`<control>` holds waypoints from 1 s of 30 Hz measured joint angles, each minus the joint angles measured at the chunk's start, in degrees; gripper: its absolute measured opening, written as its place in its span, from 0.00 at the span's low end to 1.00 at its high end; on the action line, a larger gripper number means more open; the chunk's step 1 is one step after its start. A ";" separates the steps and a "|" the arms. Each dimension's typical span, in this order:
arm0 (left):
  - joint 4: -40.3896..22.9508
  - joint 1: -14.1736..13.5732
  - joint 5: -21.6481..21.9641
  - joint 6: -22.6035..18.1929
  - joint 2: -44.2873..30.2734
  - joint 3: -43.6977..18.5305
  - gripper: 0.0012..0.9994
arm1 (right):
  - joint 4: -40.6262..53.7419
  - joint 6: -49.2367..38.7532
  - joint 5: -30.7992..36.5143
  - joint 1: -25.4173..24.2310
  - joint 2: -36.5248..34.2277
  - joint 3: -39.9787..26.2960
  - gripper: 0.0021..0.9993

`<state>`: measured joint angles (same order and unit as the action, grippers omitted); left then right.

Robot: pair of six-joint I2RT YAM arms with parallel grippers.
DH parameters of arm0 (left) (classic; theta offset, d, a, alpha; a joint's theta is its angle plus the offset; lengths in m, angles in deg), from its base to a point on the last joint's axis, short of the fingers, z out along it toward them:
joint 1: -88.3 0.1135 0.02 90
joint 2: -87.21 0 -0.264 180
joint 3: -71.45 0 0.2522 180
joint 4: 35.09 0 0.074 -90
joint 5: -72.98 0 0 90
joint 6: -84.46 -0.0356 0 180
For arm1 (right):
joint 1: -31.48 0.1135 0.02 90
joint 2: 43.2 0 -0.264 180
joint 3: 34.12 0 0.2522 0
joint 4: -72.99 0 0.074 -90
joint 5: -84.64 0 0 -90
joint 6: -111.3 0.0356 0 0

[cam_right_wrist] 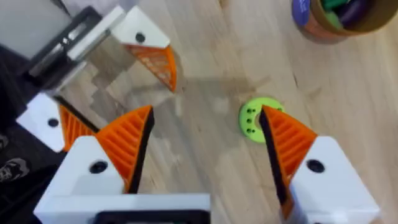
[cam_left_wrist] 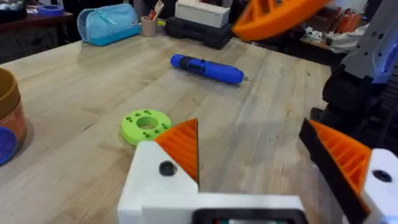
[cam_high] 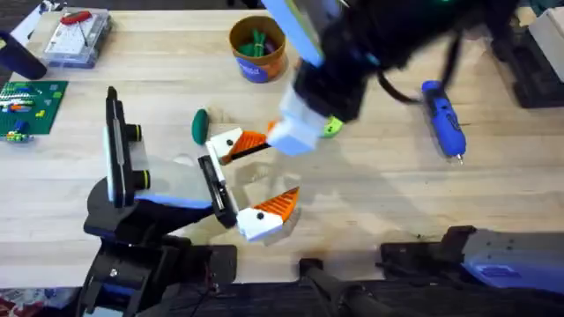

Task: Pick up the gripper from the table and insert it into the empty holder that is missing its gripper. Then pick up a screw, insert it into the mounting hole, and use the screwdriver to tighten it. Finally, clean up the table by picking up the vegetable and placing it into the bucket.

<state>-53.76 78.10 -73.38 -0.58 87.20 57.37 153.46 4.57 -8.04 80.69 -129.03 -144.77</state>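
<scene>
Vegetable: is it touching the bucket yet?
Apart. The overhead view shows the vegetable lying on the table, with a stretch of bare wood between it and the bucket.

Robotics lab or workshop, pale wooden work surface [cam_high: 370, 202], green circuit board [cam_high: 31, 101] and clear parts box [cam_high: 75, 37] at its far corner, blue electric screwdriver [cam_high: 443, 119], black equipment cases [cam_left_wrist: 196, 30], pen cup [cam_left_wrist: 148, 25] and blue pouch [cam_left_wrist: 109, 22] at the back
</scene>
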 joint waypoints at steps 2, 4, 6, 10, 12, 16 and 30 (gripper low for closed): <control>0.02 0.00 0.00 0.00 0.00 0.00 0.99 | -0.68 0.02 -0.01 -0.08 3.23 3.83 1.00; 0.00 0.00 0.00 0.00 0.00 0.00 0.99 | -0.93 0.00 -0.18 -0.55 6.32 7.07 1.00; 0.00 0.00 0.00 0.02 0.00 0.00 0.99 | -0.35 0.00 -0.47 -1.63 8.42 9.10 1.00; 0.00 0.00 0.00 0.00 0.00 0.00 0.99 | 2.25 0.02 -2.09 -4.35 9.84 10.75 1.00; 0.00 0.00 0.00 0.02 0.00 0.00 0.99 | 2.50 -0.05 -3.18 -5.10 9.78 11.07 1.00; 0.00 0.00 0.00 0.02 0.00 0.00 0.99 | 2.39 -1.58 -4.58 -5.14 9.78 11.23 1.00; 0.00 0.00 0.00 0.02 0.00 0.00 0.99 | 1.16 -3.48 -5.35 -5.14 9.80 11.23 1.00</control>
<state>-53.76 78.10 -73.38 -0.57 87.20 57.37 154.62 1.09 -13.39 75.55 -119.23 -133.55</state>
